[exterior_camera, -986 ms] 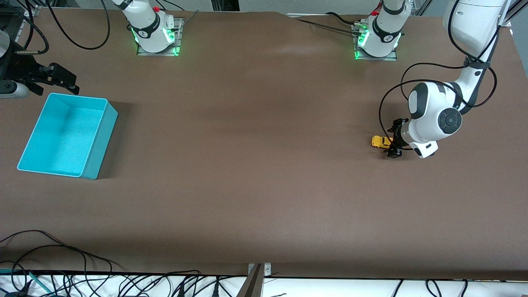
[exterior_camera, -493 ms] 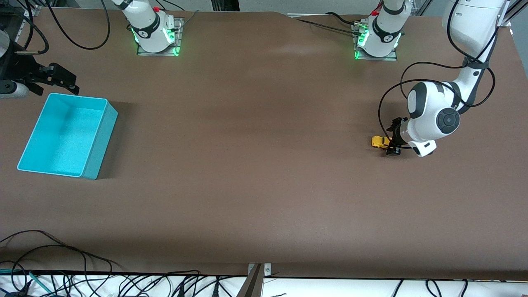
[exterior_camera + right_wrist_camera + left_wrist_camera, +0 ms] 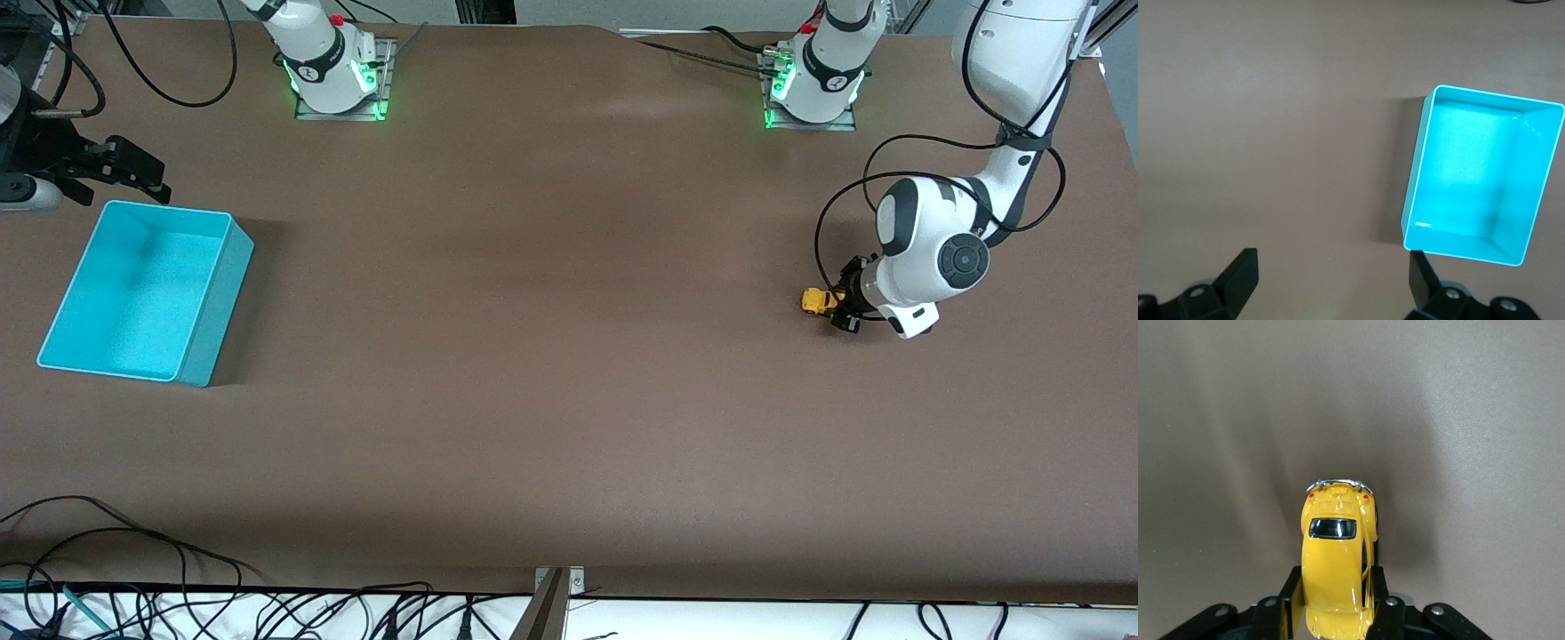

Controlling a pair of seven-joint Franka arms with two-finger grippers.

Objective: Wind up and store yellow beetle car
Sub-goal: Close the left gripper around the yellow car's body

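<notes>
The yellow beetle car (image 3: pixel 816 301) sits on the brown table toward the left arm's end. My left gripper (image 3: pixel 843 304) is low at the table with its fingers closed on both sides of the car. In the left wrist view the car (image 3: pixel 1336 560) shows its rounded roof and dark window, with the black fingers (image 3: pixel 1290 600) pressed to its flanks. My right gripper (image 3: pixel 124 173) hangs open and empty above the table just beside the turquoise bin (image 3: pixel 53 313), and waits. The bin (image 3: pixel 1414 167) is empty in the right wrist view; the gripper (image 3: pixel 1331 277) stands wide open.
Both arm bases (image 3: pixel 333 67) stand along the table edge farthest from the front camera. Cables (image 3: pixel 133 569) lie along the edge nearest it. A black cable (image 3: pixel 836 213) loops beside the left wrist.
The left gripper has closed in on the yellow car; its fingers now sit tighter on the car's sides. The car has hardly moved. The right arm has not moved.
</notes>
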